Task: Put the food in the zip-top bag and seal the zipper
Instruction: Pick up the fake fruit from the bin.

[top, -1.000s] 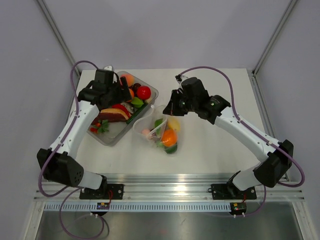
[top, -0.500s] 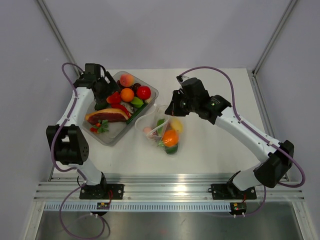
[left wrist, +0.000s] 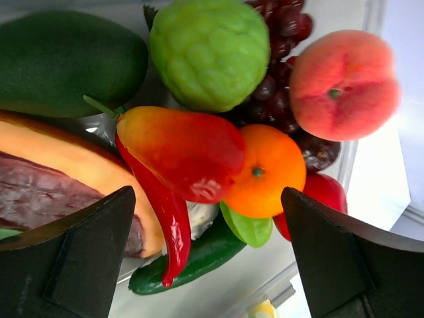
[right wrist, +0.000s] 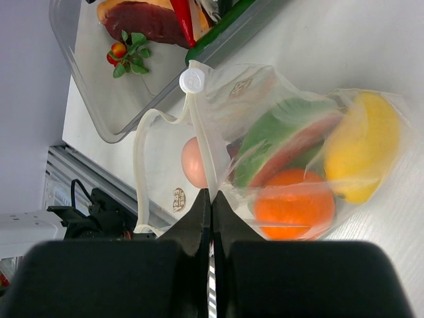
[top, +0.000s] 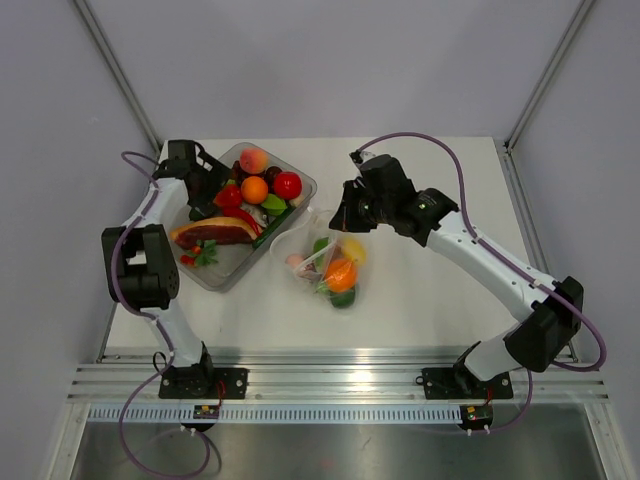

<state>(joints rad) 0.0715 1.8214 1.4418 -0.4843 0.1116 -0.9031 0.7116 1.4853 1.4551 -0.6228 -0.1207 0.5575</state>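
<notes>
The zip-top bag (top: pixel 325 262) lies on the white table and holds an orange (right wrist: pixel 293 207), a yellow piece (right wrist: pixel 363 146), a green-and-red slice (right wrist: pixel 285 136) and a pink ball (right wrist: pixel 193 162). Its zipper (right wrist: pixel 201 136) gapes, one strip looping away to the left. My right gripper (right wrist: pixel 211 196) (top: pixel 345 222) is shut on the zipper strip at the bag's mouth. My left gripper (left wrist: pixel 209 265) (top: pixel 203 172) hangs open above the food in the clear tray (top: pixel 214 281), with nothing between its fingers. Below it are a peach (left wrist: pixel 343 83), an orange (left wrist: pixel 265 171) and a red pepper (left wrist: pixel 182 149).
The tray also holds a bumpy green fruit (left wrist: pixel 209 53), dark grapes (left wrist: pixel 285 20), an avocado (left wrist: pixel 66 63), a cucumber (left wrist: pixel 192 262), a red apple (top: pixel 287 185) and a meat slice (top: pixel 215 231). A metal rail (top: pixel 340 375) runs along the table's near edge.
The left arm has turned its gripper and lowered it toward the food in the tray. The right gripper keeps its hold on the bag, almost unmoved.
</notes>
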